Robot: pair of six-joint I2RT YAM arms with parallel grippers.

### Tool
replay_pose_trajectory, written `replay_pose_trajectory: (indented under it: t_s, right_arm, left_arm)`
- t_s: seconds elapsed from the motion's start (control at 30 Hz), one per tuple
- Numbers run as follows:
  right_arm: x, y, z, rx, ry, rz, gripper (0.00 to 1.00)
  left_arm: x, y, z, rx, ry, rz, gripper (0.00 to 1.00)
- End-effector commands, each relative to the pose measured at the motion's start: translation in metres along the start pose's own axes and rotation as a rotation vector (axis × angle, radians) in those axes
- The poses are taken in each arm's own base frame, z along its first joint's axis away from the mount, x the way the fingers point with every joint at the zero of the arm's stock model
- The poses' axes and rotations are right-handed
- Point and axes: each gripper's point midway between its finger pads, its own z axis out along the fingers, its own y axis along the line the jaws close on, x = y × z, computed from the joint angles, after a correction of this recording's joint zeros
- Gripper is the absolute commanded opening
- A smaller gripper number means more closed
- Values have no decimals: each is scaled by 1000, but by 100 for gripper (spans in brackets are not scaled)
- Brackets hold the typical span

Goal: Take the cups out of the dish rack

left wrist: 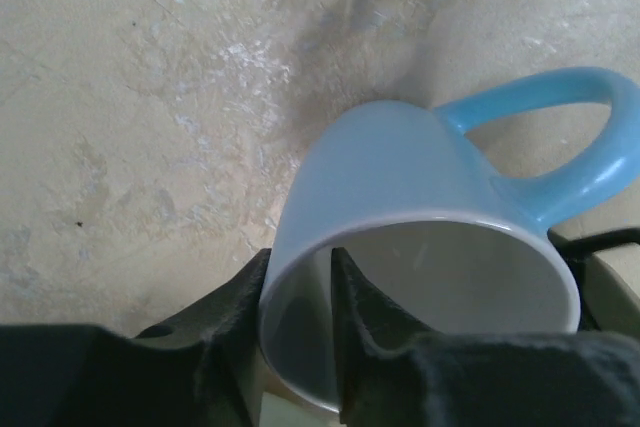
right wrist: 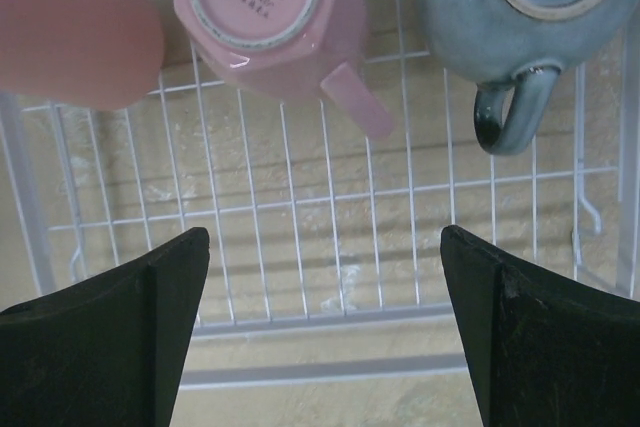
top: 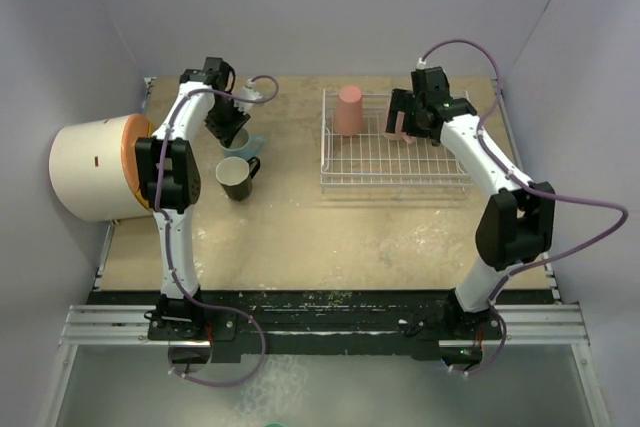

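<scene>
Dish rack (top: 395,162) holds 3 inverted cups: tumbler (top: 348,110), pink mug (right wrist: 265,7), grey-blue mug (right wrist: 520,17). Right jaws wide, empty; left jaws are opening around light-blue mug's wall.

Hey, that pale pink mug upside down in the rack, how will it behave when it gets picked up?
Probably rigid and chippable: the pale pink mug looks like glazed ceramic. Its glossy wall may slip in a pinch. Rim-down on the dish rack wires with a handle jutting sideways, it could snag or tilt if pushed.
</scene>
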Motion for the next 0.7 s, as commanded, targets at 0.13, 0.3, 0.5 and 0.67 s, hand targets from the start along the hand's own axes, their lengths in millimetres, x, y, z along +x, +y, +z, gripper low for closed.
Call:
replay_pose_trajectory:
  t_s: [0.13, 0.3, 0.5, 0.67]
  right_arm:
    - [-35, 13, 29, -42, -75, -93, 96]
    - [-35, 10, 46, -32, -63, -127, 93]
    - [-33, 8, 57, -18, -52, -161, 88]
    - [-32, 11, 67, -29, -46, -184, 86]
  left_arm:
    - [-17, 9, -17, -46, -108, 39, 35]
    - [-21, 10, -25, -59, -129, 44, 35]
    - [-35, 17, -53, -111, -192, 54, 52]
    - [-55, 19, -111, -170, -307, 82, 86]
